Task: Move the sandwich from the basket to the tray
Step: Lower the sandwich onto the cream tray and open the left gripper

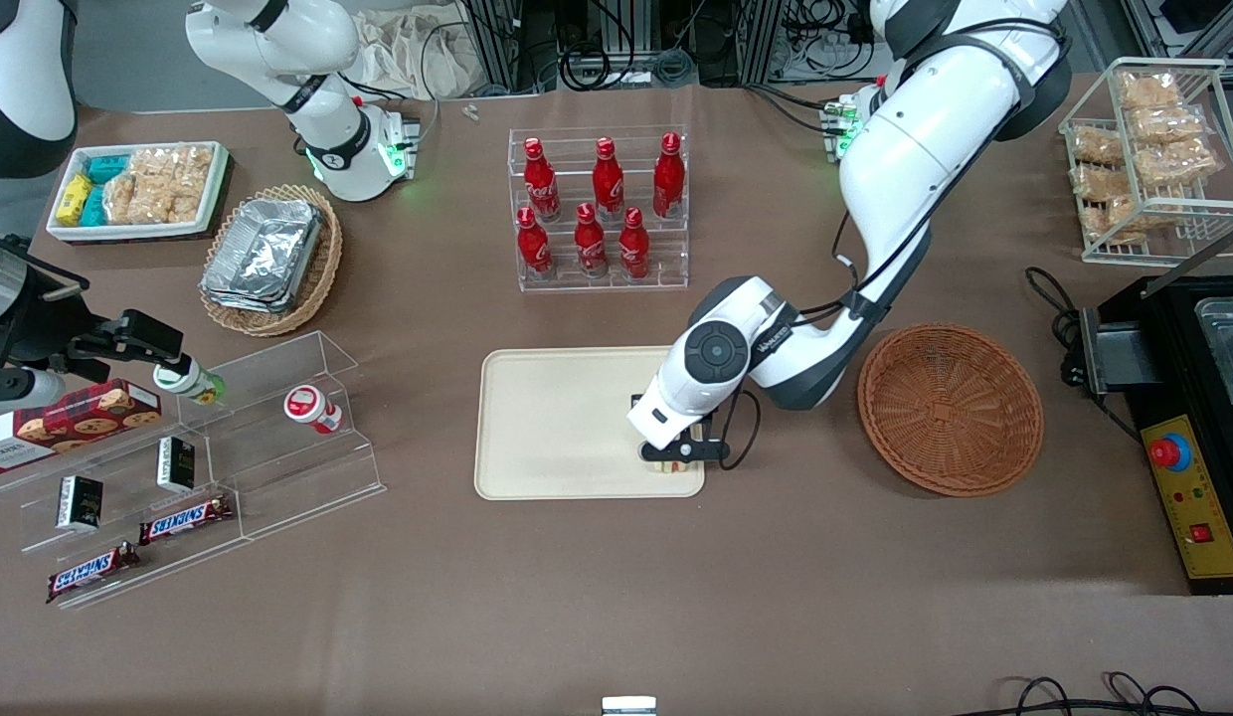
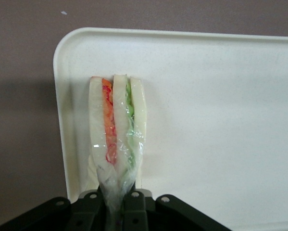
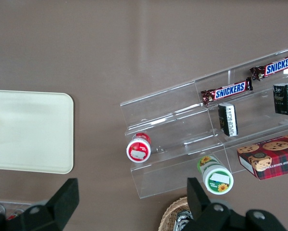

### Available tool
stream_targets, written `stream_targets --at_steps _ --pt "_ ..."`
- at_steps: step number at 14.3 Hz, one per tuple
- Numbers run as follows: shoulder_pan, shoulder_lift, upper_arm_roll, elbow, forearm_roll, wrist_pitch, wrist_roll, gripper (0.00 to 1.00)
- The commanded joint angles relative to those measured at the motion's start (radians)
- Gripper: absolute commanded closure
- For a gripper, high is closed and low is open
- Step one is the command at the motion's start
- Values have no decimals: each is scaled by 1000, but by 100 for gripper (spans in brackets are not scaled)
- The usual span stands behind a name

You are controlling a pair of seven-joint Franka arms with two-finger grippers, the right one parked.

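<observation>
brown table [image 1: 577, 617], aluminium frame [image 1: 517, 40], cables [image 1: 616, 60]

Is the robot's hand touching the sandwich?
Touching. In the left wrist view the hand pinches the wrapped sandwich at its narrow end, over the tray.

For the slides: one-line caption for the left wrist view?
Gripper shut on the wrapped sandwich, holding it over a corner of the cream tray.

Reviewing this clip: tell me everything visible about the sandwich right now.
The sandwich is a wedge of three white bread slices with red and green filling, wrapped in clear film. It stands on edge over a corner of the cream tray, pinched at one end by the gripper. The basket beside the tray holds nothing.
</observation>
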Motion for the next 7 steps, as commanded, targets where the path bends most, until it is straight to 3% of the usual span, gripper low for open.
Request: stream_targets --at_steps 1,5,7 --pt "-9 11 8 32 34 -3 -28 0" --pt "19 -62 16 28 33 -33 -25 0" --pt "48 -136 15 27 30 -134 -15 0"
